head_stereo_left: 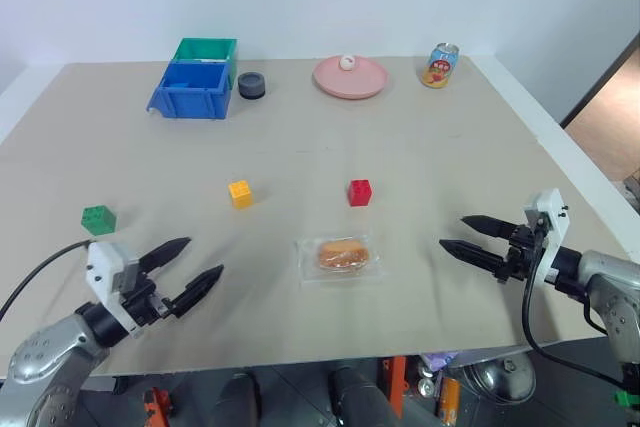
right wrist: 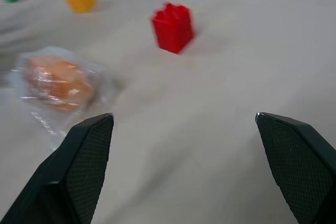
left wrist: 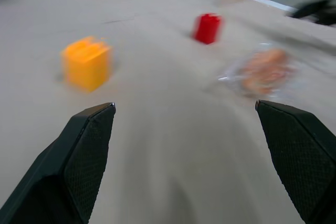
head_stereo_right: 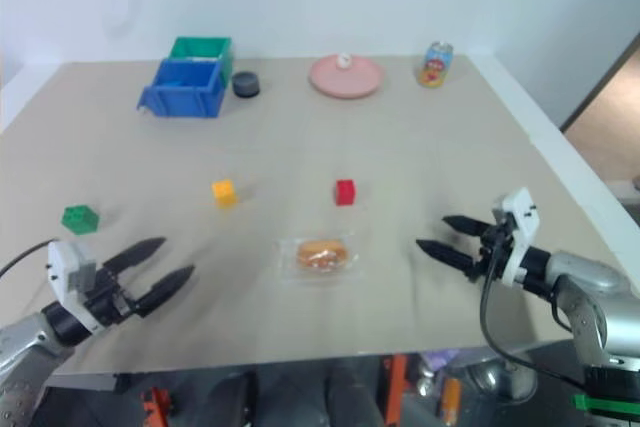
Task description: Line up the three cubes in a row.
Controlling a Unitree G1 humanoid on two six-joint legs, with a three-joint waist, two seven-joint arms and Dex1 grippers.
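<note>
Three small studded cubes lie apart on the tan table. The green cube (head_stereo_left: 98,218) is at the left, the yellow cube (head_stereo_left: 240,192) sits left of the middle, and the red cube (head_stereo_left: 360,192) is at the middle. My left gripper (head_stereo_left: 200,262) hovers open near the front left edge, below the green cube, with nothing between its fingers. My right gripper (head_stereo_left: 455,233) hangs open at the front right, pointing toward the middle, and it is empty too. The right wrist view shows the red cube (right wrist: 172,27) ahead of its fingers.
A wrapped bun (head_stereo_left: 342,254) lies in front of the red cube, between the two grippers. At the back stand a blue bin (head_stereo_left: 191,89) with a green bin (head_stereo_left: 206,49) behind it, a dark round object (head_stereo_left: 251,85), a pink plate (head_stereo_left: 350,80) and a can (head_stereo_left: 440,65).
</note>
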